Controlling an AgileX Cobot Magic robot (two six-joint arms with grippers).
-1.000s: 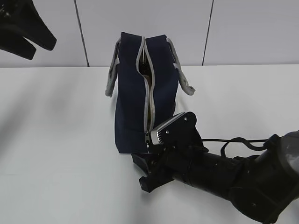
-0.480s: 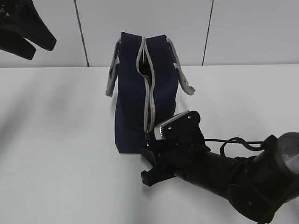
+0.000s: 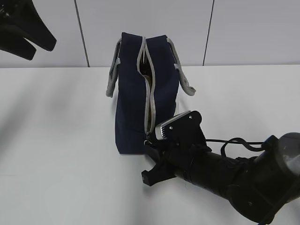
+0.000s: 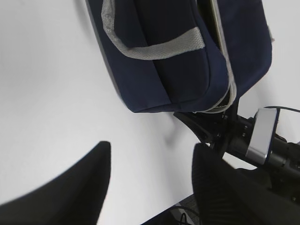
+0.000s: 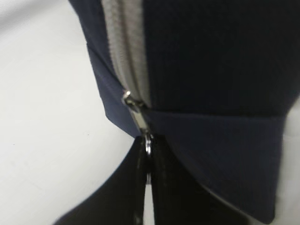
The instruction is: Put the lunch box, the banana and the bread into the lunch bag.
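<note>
- Pinching the metal ring pull [image 5: 148, 143] of the zipper, the right gripper [image 5: 149, 164] has its two black fingers pressed together on it, low at the near end of the lunch bag [image 3: 140, 93].
- One zipper [image 5: 129, 61], grey, runs up from the pull along the bag's near end; in the exterior view its top gapes slightly, with something dark inside that cannot be made out.
- One lunch bag stands upright on the white table [image 3: 56, 140]; two grey strap handles [image 3: 111, 75] hang at its sides.
- The left gripper [image 4: 150, 183] hangs spread apart and empty above the table, off to the bag's left.
- Only the right wrist view shows the pull between the fingers; the left wrist view shows a handle lying across the bag's side.
</note>
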